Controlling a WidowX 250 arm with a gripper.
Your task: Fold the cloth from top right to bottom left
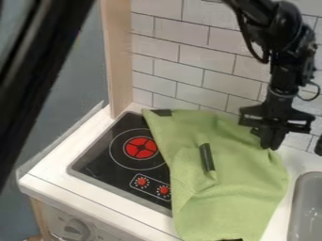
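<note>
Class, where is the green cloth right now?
In the camera view, the green cloth lies between the stovetop's red burner on the left and the grey sink.

In the upper right of the frame, the black robot arm (289, 40) has bulky, rounded joints and a narrower, blocky wrist section. 2 thin black cables loop out from it. The black gripper (271, 144) has a broad, angular crosspiece with openings.

the black hand (271, 140) hangs by the green cloth (248, 188) partly covering the stove (104, 162).
</note>
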